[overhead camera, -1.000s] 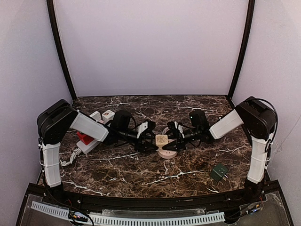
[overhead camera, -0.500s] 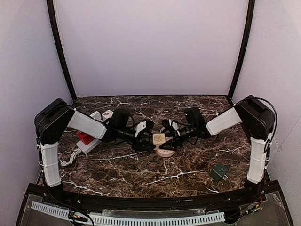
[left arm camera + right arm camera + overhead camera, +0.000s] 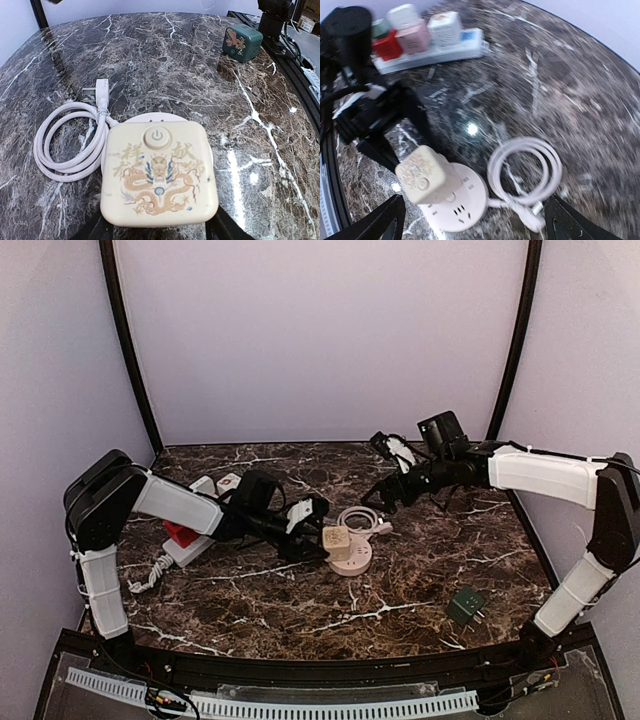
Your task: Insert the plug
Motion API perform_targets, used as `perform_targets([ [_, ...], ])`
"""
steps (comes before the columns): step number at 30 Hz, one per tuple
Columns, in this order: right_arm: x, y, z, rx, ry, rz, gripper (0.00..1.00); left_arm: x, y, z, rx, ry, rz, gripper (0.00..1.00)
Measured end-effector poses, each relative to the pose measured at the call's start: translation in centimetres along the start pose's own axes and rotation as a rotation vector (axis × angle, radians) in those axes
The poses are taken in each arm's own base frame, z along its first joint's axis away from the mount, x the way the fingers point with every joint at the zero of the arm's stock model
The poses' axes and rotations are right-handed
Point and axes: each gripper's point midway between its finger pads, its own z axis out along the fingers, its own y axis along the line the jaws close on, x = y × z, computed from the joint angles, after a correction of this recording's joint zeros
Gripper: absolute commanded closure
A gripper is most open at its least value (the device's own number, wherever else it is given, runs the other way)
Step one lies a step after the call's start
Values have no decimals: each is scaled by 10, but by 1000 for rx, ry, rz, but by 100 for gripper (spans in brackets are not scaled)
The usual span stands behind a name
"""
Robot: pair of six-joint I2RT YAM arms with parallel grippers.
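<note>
Your marble table (image 3: 420, 570) carries a round pink socket (image 3: 362, 558), its coiled white cord (image 3: 99, 132), a white power strip (image 3: 185, 550) far left, green adapter (image 3: 465, 606) near right.

The cream square plastic plug cube (image 3: 159, 180), between the black fingers of the left gripper (image 3: 157, 231), bears a gold-brown dragon print with touches of blue, tan characters and 1 cream power button. Under it shows a pale pink round socket base (image 3: 465, 202). Left of that gripper lies a white coiled cord (image 3: 65, 150). Far ahead to its right is a dark green cube adapter (image 3: 242, 42) with a gold dragon. The brown-black marble tabletop (image 3: 175, 65) is veined white. The white power strip (image 3: 435, 52) carries a red block (image 3: 386, 46), a pink block (image 3: 414, 36) and a white block (image 3: 444, 26).
</note>
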Motion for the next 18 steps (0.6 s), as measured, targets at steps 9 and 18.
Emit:
perform_targets([
  [9, 93, -22, -74, 446, 471, 553, 1, 27, -9, -16, -71, 62, 0, 10],
  [18, 205, 36, -124, 527, 867, 771, 1, -22, -34, -72, -173, -68, 102, 8],
])
